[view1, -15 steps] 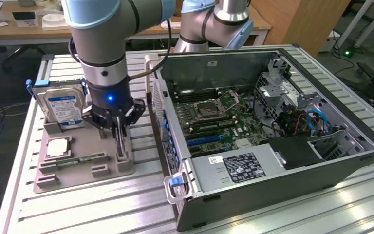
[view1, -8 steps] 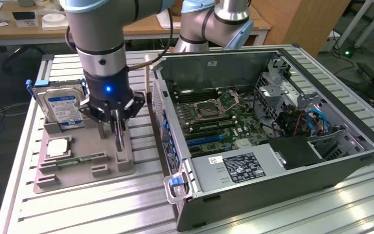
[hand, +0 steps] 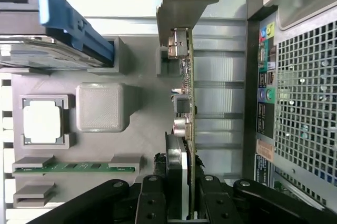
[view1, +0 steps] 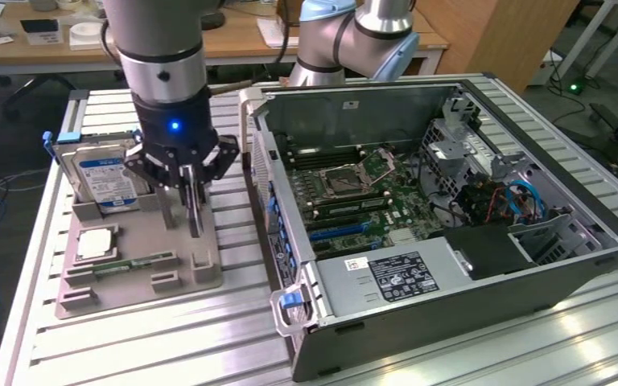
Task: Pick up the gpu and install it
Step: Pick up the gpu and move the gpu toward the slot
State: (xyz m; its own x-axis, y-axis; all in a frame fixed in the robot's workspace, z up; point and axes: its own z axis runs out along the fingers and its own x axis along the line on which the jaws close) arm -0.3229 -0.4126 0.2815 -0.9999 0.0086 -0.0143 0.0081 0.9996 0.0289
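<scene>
Ribbed metal bench (view1: 126,346): my jaws look clamped on the gpu (view1: 193,215), which hangs edge-on directly beneath them, long axis upright, above the grey tray (view1: 170,253).

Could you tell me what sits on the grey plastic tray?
A silver hard drive with blue-white label, a square silver processor and a narrow green memory stick. The gripper's thin dark gpu card covers its slot.

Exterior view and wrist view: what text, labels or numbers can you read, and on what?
Blue-and-white label on the silver hard drive: print too small to read.
Black label on the grey metal power supply: too small to read.
White sticker beside it: unreadable.
Orange sticker on the dark computer case rear: blurred.
No text reads anywhere.
</scene>
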